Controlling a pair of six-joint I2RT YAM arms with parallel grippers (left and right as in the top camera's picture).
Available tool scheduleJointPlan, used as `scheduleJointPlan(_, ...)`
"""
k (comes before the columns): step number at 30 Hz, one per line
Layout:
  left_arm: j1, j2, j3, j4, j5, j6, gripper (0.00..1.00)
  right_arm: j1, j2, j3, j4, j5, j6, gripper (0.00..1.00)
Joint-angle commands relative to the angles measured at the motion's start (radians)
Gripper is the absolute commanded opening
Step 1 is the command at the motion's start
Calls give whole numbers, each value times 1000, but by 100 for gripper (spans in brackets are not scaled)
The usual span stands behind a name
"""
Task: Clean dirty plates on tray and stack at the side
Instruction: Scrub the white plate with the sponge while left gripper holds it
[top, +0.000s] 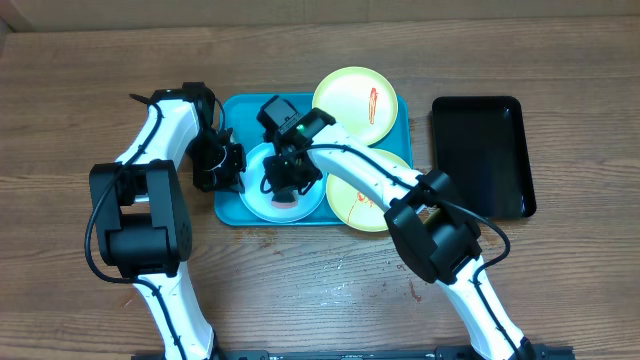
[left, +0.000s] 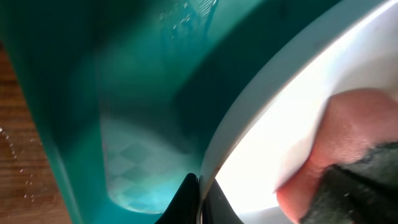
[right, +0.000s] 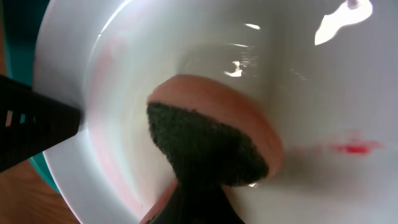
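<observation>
Pink sponge (right: 217, 106), clenched in the right end effector (top: 283, 185), presses on the pale blue plate (top: 262, 207) at the lower middle of the tray (top: 240, 108). The left end effector (top: 232, 165) pinches its rim. Wiping is underway; next, I judge, sweep toward the red smear (right: 354, 148) at right.

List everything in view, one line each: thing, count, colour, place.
table: one, brown wood, under everything
tray: one, teal, table centre
black tray: one, black, right of the teal one
yellow-green plates: two, sauce-smeared, tray's right side, one far, one near
pale blue plate: one, tray's left half
sponge: one, pink with dark scourer, on the pale blue plate
left tool: one, black, gripping that plate's rim
right tool: one, black, holding the sponge
</observation>
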Motion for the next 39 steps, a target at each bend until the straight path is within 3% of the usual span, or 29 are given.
scheduleJointPlan(1, -3, 13, 11, 10, 23, 26, 4, -64, 17, 14, 11, 52, 19, 4)
scheduleJointPlan(15, -3, 13, 11, 47, -52, 0, 4, -174, 17, 14, 39, 101, 22, 4)
scheduleJointPlan(28, -2, 13, 11, 69, -43, -16, 4, 5, 18, 14, 135, -50, 76, 4)
scheduleJointPlan(33, -2, 13, 11, 69, -43, -16, 4, 25, 18, 14, 49, -56, 64, 4)
scheduleJointPlan(39, -2, 13, 11, 69, -44, -16, 4, -12, 18, 14, -56, 135, 38, 4)
